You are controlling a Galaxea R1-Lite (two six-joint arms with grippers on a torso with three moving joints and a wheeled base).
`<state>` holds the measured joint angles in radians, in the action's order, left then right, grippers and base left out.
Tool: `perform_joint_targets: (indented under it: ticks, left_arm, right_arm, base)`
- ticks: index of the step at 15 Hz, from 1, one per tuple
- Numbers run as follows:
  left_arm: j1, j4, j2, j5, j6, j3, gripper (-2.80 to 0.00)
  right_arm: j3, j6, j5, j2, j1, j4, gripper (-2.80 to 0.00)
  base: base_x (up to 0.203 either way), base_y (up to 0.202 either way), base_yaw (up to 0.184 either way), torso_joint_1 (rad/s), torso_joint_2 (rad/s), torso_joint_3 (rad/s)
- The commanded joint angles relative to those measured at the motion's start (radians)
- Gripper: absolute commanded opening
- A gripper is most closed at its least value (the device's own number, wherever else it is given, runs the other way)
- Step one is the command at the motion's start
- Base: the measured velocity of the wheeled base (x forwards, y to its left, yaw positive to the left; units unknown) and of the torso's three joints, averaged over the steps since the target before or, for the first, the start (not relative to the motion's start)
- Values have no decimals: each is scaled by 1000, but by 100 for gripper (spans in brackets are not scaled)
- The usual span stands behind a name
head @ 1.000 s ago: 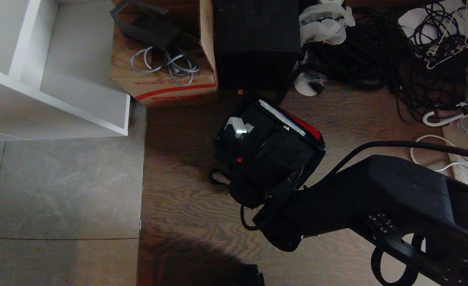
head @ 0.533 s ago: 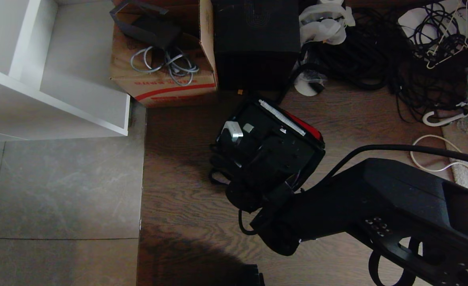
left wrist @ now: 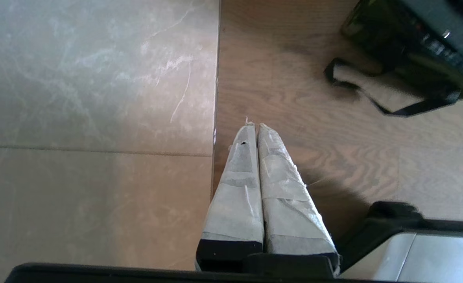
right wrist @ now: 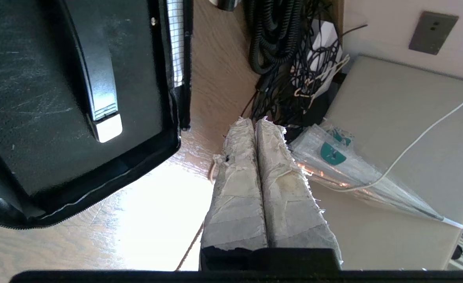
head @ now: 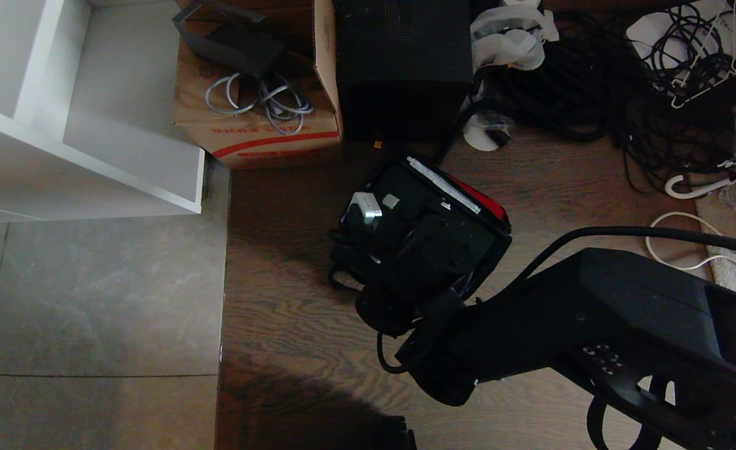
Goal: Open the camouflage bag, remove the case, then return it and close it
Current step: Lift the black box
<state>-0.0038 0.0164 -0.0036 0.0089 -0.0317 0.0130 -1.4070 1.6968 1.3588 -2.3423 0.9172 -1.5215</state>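
Beside the clenched, empty right gripper [right wrist: 256,125], open camouflage bag [right wrist: 97,188], case [right wrist: 38,98] inside, apart from fingertips

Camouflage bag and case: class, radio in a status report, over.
Left gripper shut, empty, over the floor. Right gripper shut, empty, beside the camouflage bag. Bag open, case inside. Nothing blocking.
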Motion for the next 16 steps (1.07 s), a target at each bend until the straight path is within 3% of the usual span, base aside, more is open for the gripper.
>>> perform_joint_targets:
  ticks: [1,16]
  left_arm:
    - [1,-1,2,-1,3,-2,-280]
    - [1,0,4,0,-1,-2,-280]
  right_arm:
    - [-4,9,8,-6,0,-9,-280]
    - [-12,3,15,16,6,-9,-280]
  base:
    - [0,0,0,0,0,0]
    - [0,0,0,0,0,0]
